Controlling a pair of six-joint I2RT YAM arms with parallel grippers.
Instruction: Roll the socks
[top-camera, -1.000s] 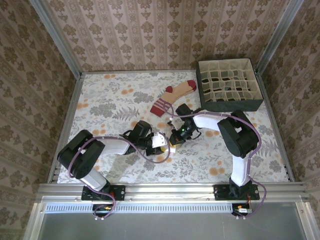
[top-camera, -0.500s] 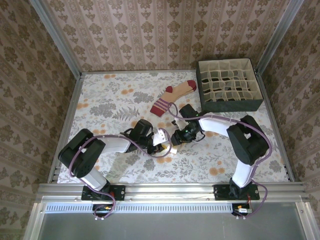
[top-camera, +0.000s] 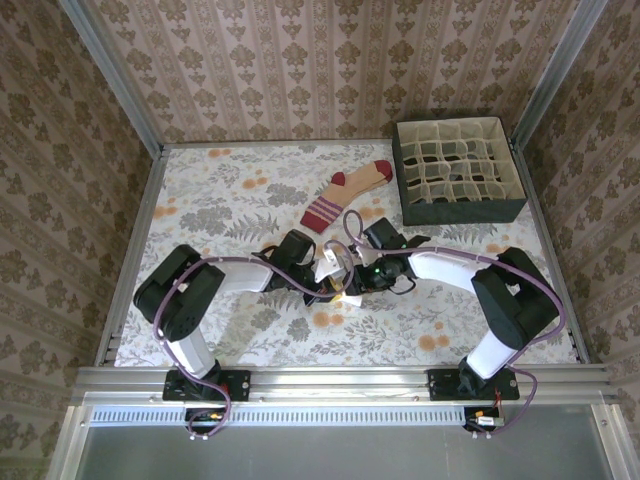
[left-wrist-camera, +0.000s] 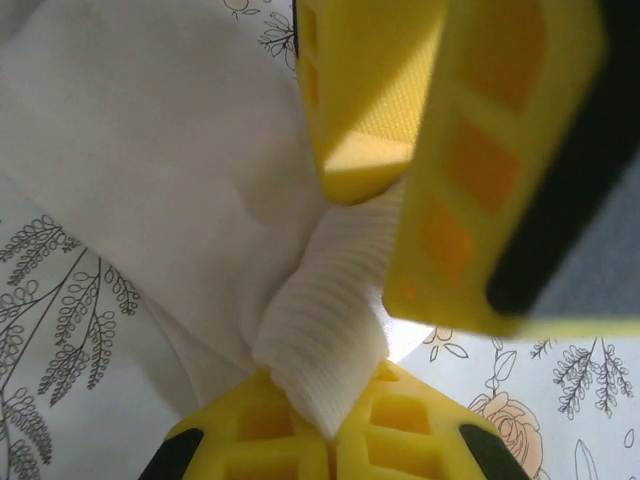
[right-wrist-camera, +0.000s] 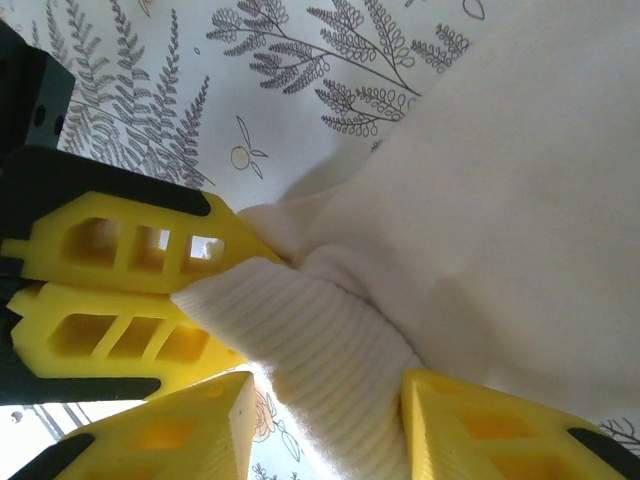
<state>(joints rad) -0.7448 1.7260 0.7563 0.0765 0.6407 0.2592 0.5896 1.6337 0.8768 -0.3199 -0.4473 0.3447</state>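
Up at the far right corner of the floral worktop stands a dark divider box, split by cream partitions into many small cells. The cells look dark inside, and I cannot tell what, if anything, lies in them. Just left of the box, and apart from it, the tan sock lies flat and slantwise, its maroon toe toward the box and its striped cuff toward the arms.

Nearer the middle of the worktop, the cream-white sock sits bunched between the two arm tips, which meet over it from either side. In the left wrist view the left fingers are pressed together, with a fold of the sock's ribbed cuff pinched in the seam between them; the smooth body of the sock spreads away to the upper left over the cloth.

In the right wrist view the right fingers stand partway apart, one on each side of the same ribbed cuff. The cuff rests against one finger, while a sliver of bright light shows between it and the other, so they are not clamped on it. The left arm's closed yellow pair reaches in from the left edge of that view and touches the sock just beside them.
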